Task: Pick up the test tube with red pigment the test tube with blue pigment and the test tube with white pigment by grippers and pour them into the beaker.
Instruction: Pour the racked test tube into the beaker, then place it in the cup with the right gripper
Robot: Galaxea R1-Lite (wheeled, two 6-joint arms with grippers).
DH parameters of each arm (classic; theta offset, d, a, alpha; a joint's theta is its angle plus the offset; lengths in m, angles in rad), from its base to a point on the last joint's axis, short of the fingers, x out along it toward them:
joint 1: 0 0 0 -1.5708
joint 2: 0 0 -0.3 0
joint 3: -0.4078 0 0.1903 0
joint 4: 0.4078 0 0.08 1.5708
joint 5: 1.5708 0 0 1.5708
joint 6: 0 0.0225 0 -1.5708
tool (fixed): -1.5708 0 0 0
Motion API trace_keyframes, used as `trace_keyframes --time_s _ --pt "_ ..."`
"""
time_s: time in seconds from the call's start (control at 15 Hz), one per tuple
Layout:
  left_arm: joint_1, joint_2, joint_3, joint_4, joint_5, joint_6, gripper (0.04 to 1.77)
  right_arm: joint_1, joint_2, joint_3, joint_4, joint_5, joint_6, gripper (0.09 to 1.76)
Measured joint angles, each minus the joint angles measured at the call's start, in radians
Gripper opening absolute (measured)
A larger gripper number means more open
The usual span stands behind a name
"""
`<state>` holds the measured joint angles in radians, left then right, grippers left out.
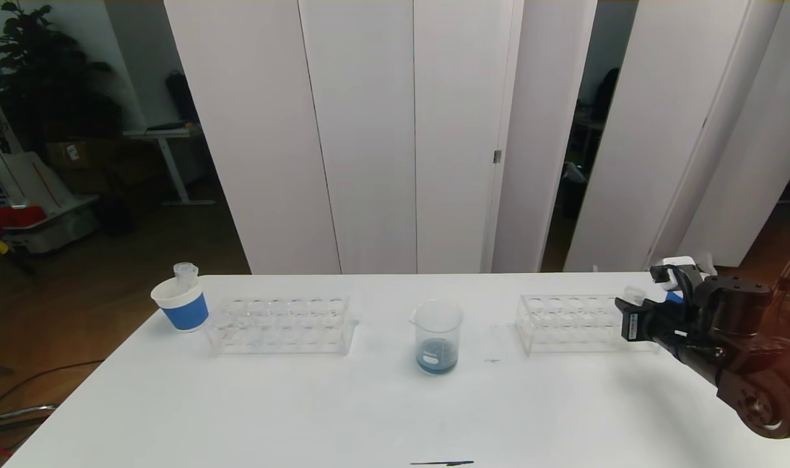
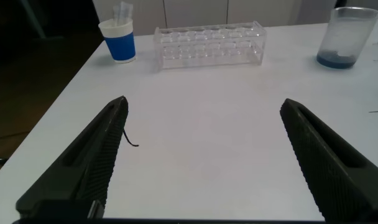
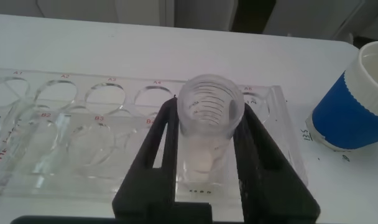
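On the white table [image 1: 304, 403] the right gripper [image 3: 209, 134] sits at the right end of the right-hand clear tube rack [image 1: 570, 322], its black fingers [image 3: 161, 146] closed narrow around the test tube with white pigment [image 3: 209, 124]; the tube stands upright in a hole next to the end column of the rack, with the pale cream liquid at its bottom showing between the fingers. Just beyond that end of the rack stands a blue-and-white paper cup [image 3: 357, 102]. The beaker [image 1: 438, 336] stands near the middle of the table, between the two racks, with dark blue liquid in its bottom. The left-hand clear tube rack [image 1: 281, 325] lies left of the beaker, and another blue-and-white paper cup [image 1: 182, 304] holding a clear tube stands at its left end. The left gripper [image 2: 201, 158] hovers above the bare near-left table, jaws spread wide, gripping nothing
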<state>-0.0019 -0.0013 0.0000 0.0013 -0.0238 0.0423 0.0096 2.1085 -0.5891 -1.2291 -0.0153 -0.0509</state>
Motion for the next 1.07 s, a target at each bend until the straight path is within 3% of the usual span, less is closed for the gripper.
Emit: trace_keyframes --time_s 1.07 --pt "0.000 0.000 0.000 0.000 -0.001 0.000 1.75 -0.001 -0.060 -0.074 0.013 0.013 0.029 0.58"
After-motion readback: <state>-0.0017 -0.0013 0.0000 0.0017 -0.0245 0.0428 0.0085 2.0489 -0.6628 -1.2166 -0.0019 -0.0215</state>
